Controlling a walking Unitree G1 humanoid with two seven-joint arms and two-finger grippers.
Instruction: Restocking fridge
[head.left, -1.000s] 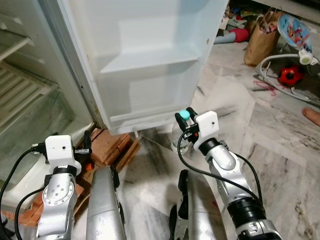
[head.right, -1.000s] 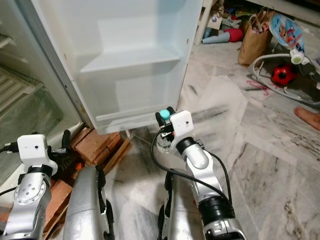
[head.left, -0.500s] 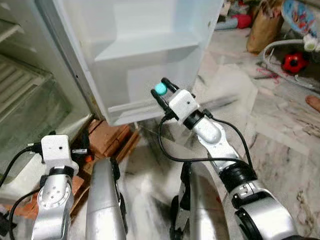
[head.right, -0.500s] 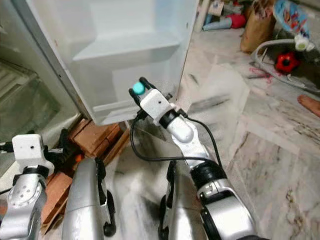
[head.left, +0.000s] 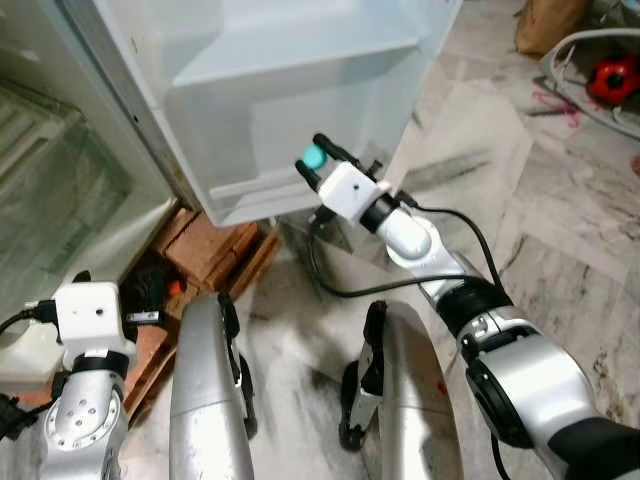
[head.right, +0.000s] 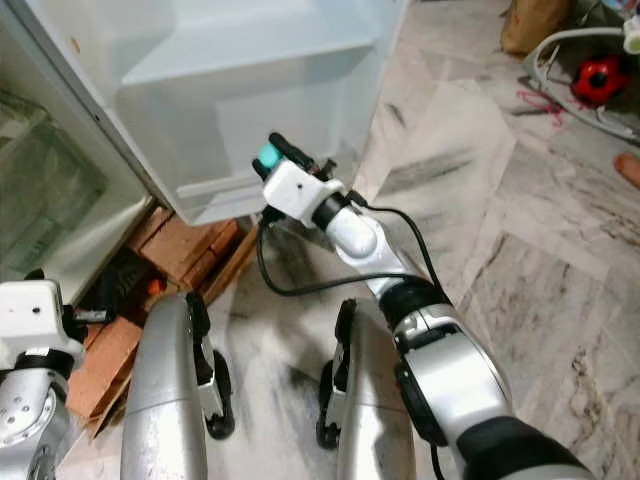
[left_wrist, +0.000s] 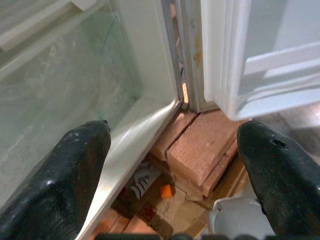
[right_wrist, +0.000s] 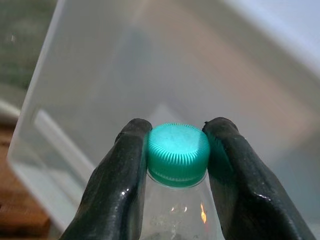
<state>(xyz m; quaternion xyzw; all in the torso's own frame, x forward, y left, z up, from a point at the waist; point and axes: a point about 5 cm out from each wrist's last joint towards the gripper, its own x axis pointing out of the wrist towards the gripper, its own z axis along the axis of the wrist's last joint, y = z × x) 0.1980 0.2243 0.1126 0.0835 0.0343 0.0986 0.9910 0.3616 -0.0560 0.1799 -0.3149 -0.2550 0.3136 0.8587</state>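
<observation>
Marble floor (head.left: 520, 230), bricks (head.left: 215, 255) under fridge door (head.left: 290, 110), bottle (right_wrist: 177, 165) gripped

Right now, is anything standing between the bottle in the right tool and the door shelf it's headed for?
Nothing visible does. The right tool grips the bottle by its teal cap, right in front of the lower door shelf.

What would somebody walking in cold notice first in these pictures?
Most striking is the right gripper raised in front of the open fridge door, clamped on a clear bottle by its teal cap, close to the door's bottom shelf. Next, the stack of bricks under the fridge's corner, by the left gripper, which hangs open low down.
</observation>
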